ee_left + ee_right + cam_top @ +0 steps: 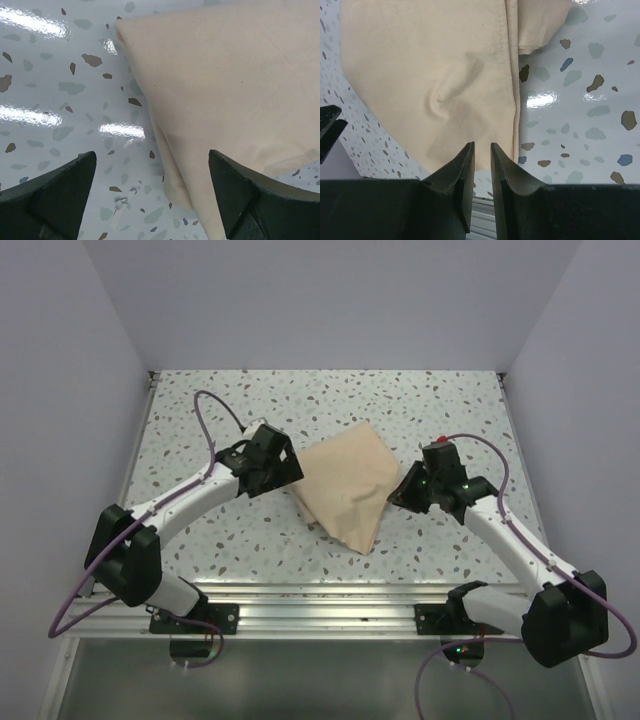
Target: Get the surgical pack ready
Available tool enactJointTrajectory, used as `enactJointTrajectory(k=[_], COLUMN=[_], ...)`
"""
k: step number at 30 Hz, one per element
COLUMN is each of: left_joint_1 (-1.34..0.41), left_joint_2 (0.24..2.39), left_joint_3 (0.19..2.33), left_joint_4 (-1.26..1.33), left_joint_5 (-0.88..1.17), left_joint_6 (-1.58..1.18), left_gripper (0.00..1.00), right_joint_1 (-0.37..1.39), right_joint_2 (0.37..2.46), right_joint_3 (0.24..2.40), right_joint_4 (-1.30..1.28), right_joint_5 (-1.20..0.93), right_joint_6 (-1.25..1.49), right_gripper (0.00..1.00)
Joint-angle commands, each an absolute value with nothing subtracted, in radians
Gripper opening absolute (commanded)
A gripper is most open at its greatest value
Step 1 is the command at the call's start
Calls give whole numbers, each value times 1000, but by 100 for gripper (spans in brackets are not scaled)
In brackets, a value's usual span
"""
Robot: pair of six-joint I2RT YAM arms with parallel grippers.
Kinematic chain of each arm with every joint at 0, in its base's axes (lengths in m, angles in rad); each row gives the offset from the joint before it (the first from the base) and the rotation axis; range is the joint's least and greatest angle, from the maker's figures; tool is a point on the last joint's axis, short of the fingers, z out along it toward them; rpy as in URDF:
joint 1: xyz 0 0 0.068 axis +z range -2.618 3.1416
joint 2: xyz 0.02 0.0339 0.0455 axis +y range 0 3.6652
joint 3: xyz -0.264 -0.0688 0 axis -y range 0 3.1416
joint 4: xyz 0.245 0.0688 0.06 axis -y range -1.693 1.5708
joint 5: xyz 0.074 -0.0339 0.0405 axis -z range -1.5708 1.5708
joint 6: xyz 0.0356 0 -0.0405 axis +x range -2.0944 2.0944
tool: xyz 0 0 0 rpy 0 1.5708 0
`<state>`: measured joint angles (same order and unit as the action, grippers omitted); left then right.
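1. The cloth (345,485) is folded into a flat bundle and lies at about the middle of the tabletop (250,530), well apart from all four edges.
2. Bare surface is seen between the cloth and every edge, widest toward the left and right edges. The left, right and far edges are closed in by plain walls (60,360). The near edge is bordered by a metal rail (320,598) carrying the arm bases.
3. The left gripper (151,154) is placed at the cloth's left corner. Its jaws are spread wide and nothing is held. The cloth's folded edge is seen running beneath the gap.
4. The right gripper (481,146) is placed at the cloth's right corner, over the hemmed edge. Its jaws are nearly together, with only a narrow slit left. No cloth is pinched.
5. The cloth is laid as a diamond. One corner is pointed at the far edge and a sharper one at the near edge. The longer diagonal runs roughly far to near.
6. The cloth is plain beige woven fabric, matte, with a stitched hem, stacked layers at the edges and one soft dimple. The tabletop is glossy white with grey and brown flecks, and glare patches are seen on it. The fingers (452,175) are black, matte and wedge-shaped.
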<state>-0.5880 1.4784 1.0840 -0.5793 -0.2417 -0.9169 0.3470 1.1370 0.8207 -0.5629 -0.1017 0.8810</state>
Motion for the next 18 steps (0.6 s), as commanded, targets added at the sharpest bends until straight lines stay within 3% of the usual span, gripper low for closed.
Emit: enactJointTrajectory(k=[1,6,14,18], left_joint_1=[-558,-552,-554,-554], left_joint_2=[1508,1594,1644,1680], left_joint_3=[1106,1146,1147,1137], left_joint_4=[-563,-577,-540,-520], left_joint_5=[-224,-203,-175,-156], left_joint_6=[-1006,-1078,-1129,-1138], left_gripper=[94,67,63,52], right_joint_1=[350,351,351,353], right_joint_2=[1134,1123,1124,1127], right_joint_3=[825,808,811,805], right_joint_4=[-531,-535,-540,-535], right_joint_5=[-132,-130,-135,-143], right_joint_6=[873,871,865,865], right_gripper=[23,23,23,23])
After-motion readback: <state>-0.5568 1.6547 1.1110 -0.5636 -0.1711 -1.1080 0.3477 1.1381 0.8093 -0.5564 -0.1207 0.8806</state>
